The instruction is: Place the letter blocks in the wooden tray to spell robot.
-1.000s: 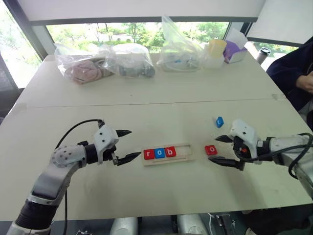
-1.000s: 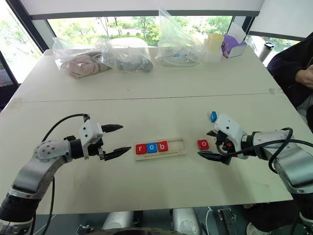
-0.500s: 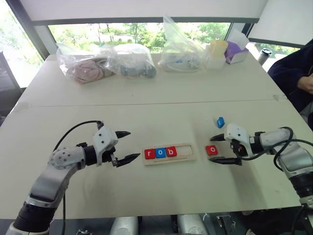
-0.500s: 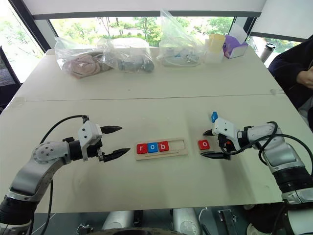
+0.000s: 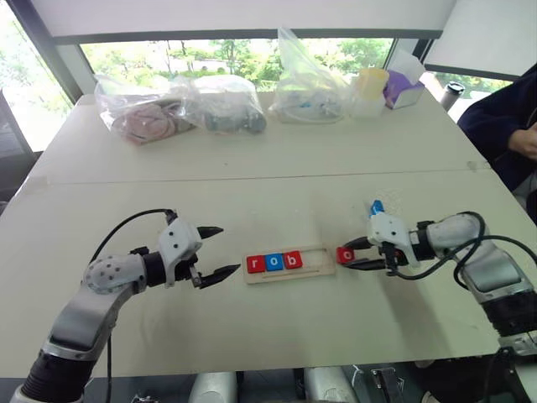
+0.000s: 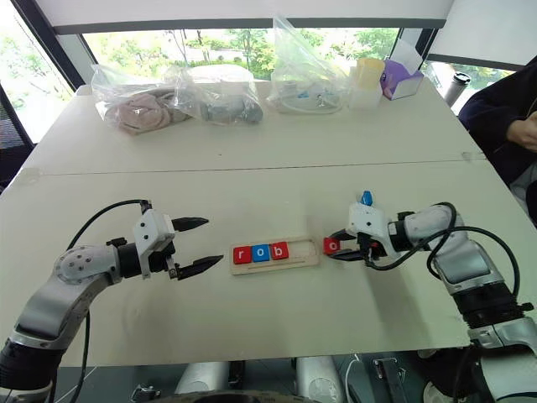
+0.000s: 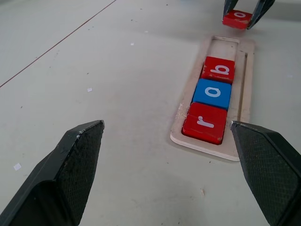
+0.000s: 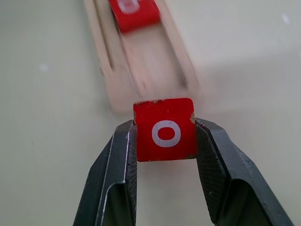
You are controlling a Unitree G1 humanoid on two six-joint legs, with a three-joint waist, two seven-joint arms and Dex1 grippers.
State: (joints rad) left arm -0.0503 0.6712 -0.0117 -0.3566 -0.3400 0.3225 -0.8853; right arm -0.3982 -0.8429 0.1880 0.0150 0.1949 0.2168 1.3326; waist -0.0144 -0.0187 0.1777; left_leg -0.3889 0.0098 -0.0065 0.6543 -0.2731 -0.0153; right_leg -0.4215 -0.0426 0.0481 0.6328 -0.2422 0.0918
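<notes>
Our right pincer (image 8: 164, 136) pinches the red "o" block (image 8: 164, 129) by its two side faces, just short of the near end of the wooden tray (image 5: 323, 267). Straight ahead of it the tray's last two slots lie bare; beyond them sit the red "b" (image 7: 218, 69), blue "o" (image 7: 212, 93) and red "r" (image 7: 205, 122). Behind this pincer, a blue block (image 5: 377, 206) waits on the worktop (image 5: 252, 168), likely the "t". So we judge three letters done, two left. Past the tray's far end, our left pincer (image 5: 215, 251) hangs spread and empty. Our right wrist view shows the grip closely; our left wrist view shows the tray's letters.
</notes>
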